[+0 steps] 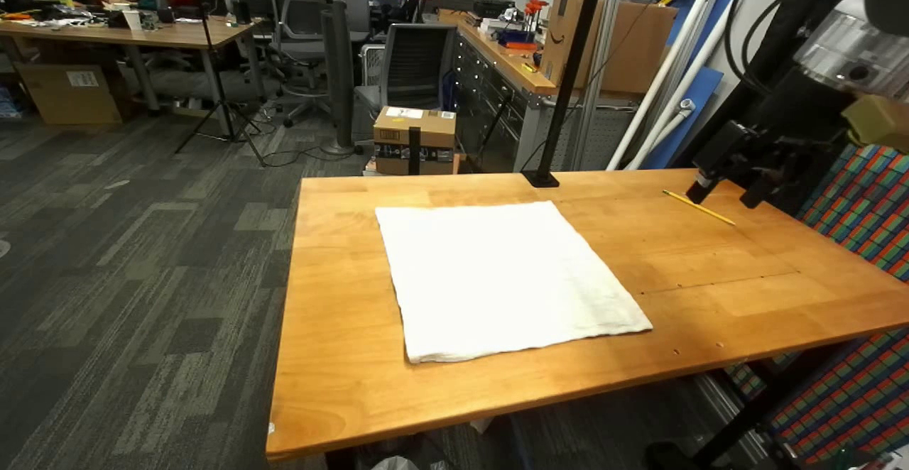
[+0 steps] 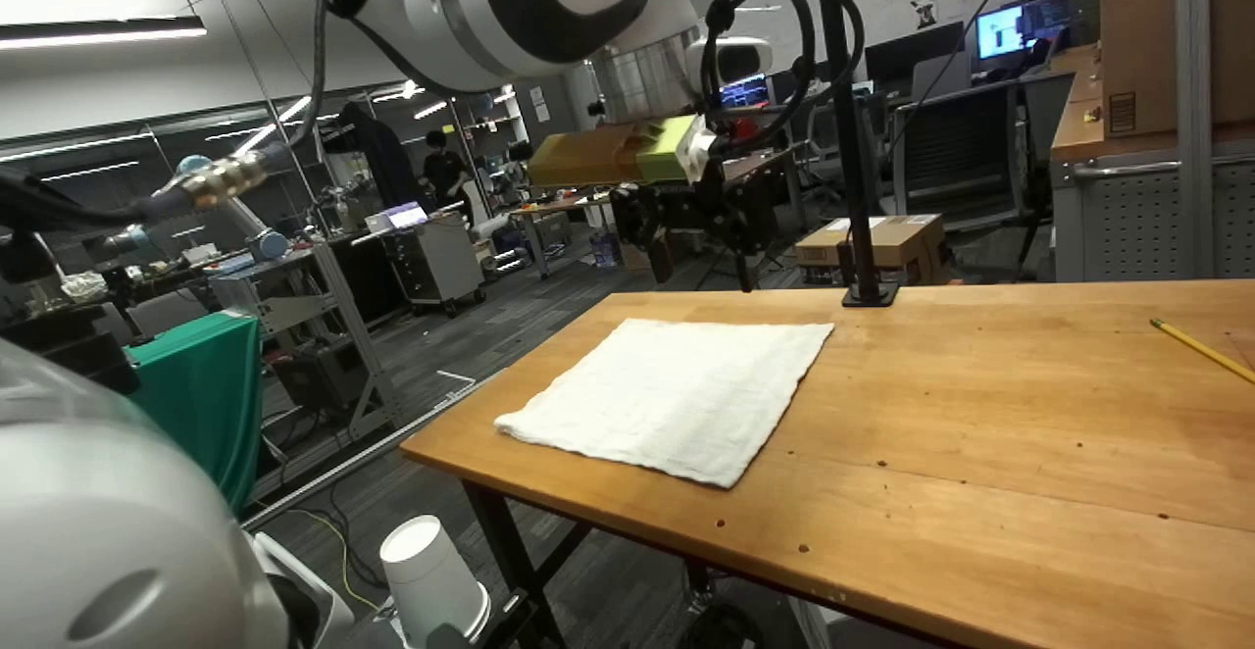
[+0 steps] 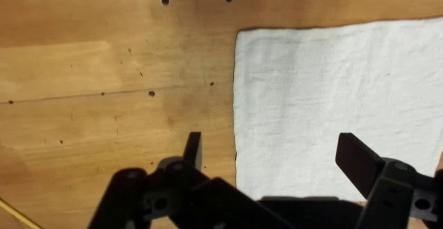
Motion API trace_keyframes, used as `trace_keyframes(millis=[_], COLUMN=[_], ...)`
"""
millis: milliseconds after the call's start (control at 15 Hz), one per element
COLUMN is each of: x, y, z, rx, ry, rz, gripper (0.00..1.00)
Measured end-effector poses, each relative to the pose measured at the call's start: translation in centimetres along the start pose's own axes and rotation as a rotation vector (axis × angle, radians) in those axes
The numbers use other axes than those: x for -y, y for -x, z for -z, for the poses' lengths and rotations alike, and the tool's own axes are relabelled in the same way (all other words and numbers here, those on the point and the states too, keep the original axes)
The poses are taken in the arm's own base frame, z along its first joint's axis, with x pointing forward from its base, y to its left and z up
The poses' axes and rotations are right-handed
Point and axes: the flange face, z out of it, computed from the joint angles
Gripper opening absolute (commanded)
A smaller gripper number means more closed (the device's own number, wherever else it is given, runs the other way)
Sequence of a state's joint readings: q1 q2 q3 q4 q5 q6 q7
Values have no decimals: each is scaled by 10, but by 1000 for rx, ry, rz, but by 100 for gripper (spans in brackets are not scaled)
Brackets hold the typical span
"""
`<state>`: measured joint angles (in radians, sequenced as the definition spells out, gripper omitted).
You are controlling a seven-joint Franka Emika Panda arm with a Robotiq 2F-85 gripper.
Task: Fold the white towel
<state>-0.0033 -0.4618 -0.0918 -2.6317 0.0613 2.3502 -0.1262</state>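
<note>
Tool [image 3: 270, 137] hangs spread; white towel [image 1: 508, 282] lies flat; carton [image 1: 643, 44] bears Amazon's smile logo [image 1: 557, 37].

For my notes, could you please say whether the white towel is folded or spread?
Spread: in both exterior views, the white towel lies broad and flat on the table; hidden layers, I cannot tell.

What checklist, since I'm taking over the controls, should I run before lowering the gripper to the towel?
1. Gripper open: ok, jaws apart.
2. White towel flat on the table: ok.
3. Pencil off the towel: ok.
4. Black post off the towel: ok, though near a corner.
5. Towel edge centred between jaws: not ok, nearer one in the wrist view.
6. Gripper's exact height above the towel: cannot tell.
</note>
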Motion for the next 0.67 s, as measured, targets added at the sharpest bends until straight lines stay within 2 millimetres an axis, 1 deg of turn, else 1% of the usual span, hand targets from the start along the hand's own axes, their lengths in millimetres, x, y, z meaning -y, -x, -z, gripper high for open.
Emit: trace_keyframes(millis=[200,333,467,667], x=[13,18,18,6], y=[-31,-44,-49,-47], z=[-9,-20,-35,-61], rx=[-37,-21,8,64], ry=[19,25,34,60], rz=[-11,-22,-39,-65], gripper=[100,100,100,100])
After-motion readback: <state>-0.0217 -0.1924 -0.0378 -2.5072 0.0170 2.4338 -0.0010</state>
